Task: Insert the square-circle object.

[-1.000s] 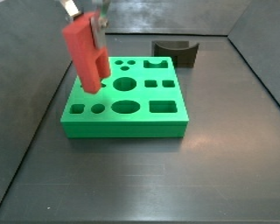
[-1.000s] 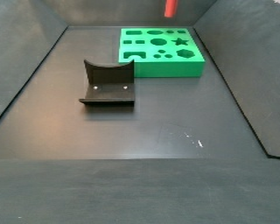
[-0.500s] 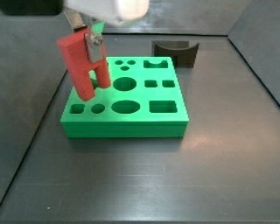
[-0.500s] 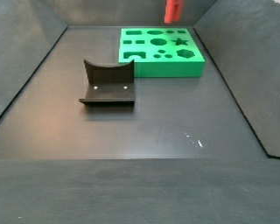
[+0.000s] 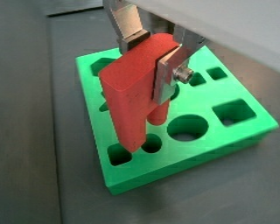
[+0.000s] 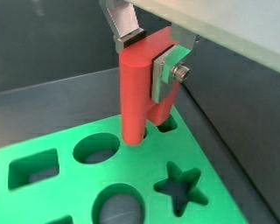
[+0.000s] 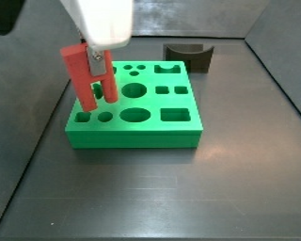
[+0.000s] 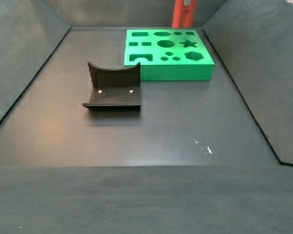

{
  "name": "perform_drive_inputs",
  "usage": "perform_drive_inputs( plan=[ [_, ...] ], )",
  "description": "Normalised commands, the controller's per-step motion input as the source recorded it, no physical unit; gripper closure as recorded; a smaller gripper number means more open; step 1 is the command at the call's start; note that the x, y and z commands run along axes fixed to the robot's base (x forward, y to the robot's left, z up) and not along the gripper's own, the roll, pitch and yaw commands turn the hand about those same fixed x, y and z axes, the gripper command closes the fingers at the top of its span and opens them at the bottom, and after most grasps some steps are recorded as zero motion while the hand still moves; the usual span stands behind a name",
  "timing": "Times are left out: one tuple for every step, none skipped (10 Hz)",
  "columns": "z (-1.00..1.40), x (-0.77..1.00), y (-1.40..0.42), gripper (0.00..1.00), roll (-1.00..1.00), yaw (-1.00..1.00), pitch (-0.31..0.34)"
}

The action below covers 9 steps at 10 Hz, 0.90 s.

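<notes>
The pincer is gripping the red piece between its silver plates, over the green block. Compared with a second ago, the piece is hanging lower and more upright, its two legs now reaching down near the block's top by the holes at one edge, so insertion looks close. Around the block the worktop is lying open; the dark bracket is standing close by the block's corner.

Gripper holds square-circle object over block.
</notes>
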Motion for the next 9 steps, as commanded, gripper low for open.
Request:
perform_drive_inputs(
  plan=[
    [-0.22,0.0,0.0,1.0,-0.04,-1.0,0.0],
    [-0.25,0.0,0.0,1.0,-0.07,-1.0,0.0],
    [-0.23,0.0,-0.14,1.0,-0.09,-0.9,-0.016],
    [-0.29,0.0,-0.17,1.0,-0.11,-0.83,-0.013],
    [-0.22,-0.05,-0.12,1.0,-0.04,-0.74,0.0],
    [0.0,-0.11,0.0,1.0,0.03,-0.4,0.0],
    [0.0,-0.18,0.0,1.0,0.02,-0.18,0.0],
    [-0.17,-0.2,0.0,1.0,0.0,-0.17,-0.016],
    [-0.27,-0.06,0.0,1.0,0.0,0.0,-0.027]
  ],
)
